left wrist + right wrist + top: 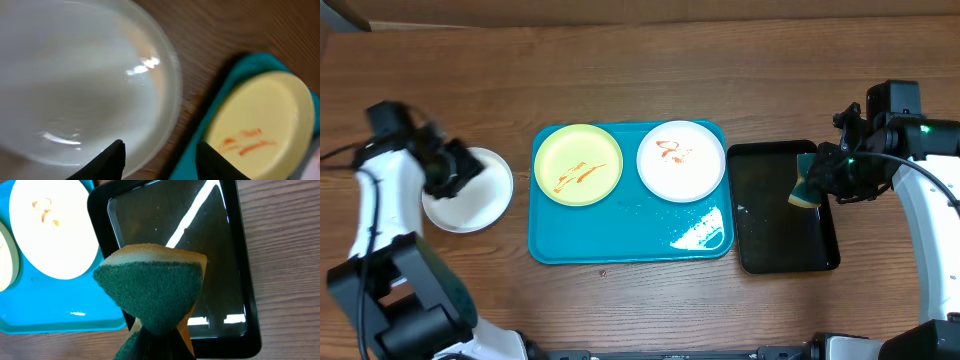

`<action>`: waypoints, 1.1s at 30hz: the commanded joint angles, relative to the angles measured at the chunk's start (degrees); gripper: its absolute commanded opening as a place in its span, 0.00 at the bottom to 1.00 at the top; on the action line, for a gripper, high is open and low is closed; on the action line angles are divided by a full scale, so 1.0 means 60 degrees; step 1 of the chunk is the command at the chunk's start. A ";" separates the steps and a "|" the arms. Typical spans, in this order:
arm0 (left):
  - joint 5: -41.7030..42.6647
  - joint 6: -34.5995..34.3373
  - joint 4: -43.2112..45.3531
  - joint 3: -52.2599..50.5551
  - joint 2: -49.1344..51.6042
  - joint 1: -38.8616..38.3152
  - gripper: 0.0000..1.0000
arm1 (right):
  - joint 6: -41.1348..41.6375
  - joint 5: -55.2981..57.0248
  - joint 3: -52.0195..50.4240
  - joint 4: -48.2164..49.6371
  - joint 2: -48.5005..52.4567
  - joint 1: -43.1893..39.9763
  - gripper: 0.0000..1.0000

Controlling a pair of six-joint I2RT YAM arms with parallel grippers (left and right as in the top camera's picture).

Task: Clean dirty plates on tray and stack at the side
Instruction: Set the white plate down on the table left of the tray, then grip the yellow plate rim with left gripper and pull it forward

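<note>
The turquoise tray [620,232] holds a pale yellow-green plate [578,165] with orange smears on its left and a white plate [681,160] with orange smears on its right. A clean white plate [485,195] lies on the table left of the tray; it also shows in the left wrist view [75,80]. My left gripper [455,168] is open over that plate's right rim [160,152], holding nothing. My right gripper [818,180] is shut on a green and yellow sponge [152,292], above the black tray. The yellow-green plate [260,125] and white plate [52,227] show in the wrist views.
A narrow black tray [782,210] with water in it lies right of the turquoise tray, also in the right wrist view [227,255]. A wet patch [703,235] shines on the turquoise tray's front right corner. Bare wooden table [640,70] lies behind the trays.
</note>
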 commanded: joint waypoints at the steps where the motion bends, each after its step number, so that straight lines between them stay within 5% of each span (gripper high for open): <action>1: 0.1290 0.2055 0.0007 0.0117 0.0000 -0.1173 0.49 | -0.0069 -0.0117 0.0011 -0.0011 -0.0025 0.0033 0.04; 9: -0.1162 0.2310 0.0882 0.0117 0.0004 -0.2965 0.60 | -0.0069 -0.0117 0.0011 -0.0124 -0.0025 0.0033 0.04; 18: -0.1362 0.3246 0.2291 0.0113 0.0339 -0.3759 0.63 | -0.0069 -0.0117 0.0011 -0.0157 -0.0025 0.0033 0.04; 33: -0.1453 0.3220 0.3752 0.0113 0.1749 -0.3934 0.67 | -0.0069 -0.0113 0.0011 -0.0193 -0.0025 0.0033 0.04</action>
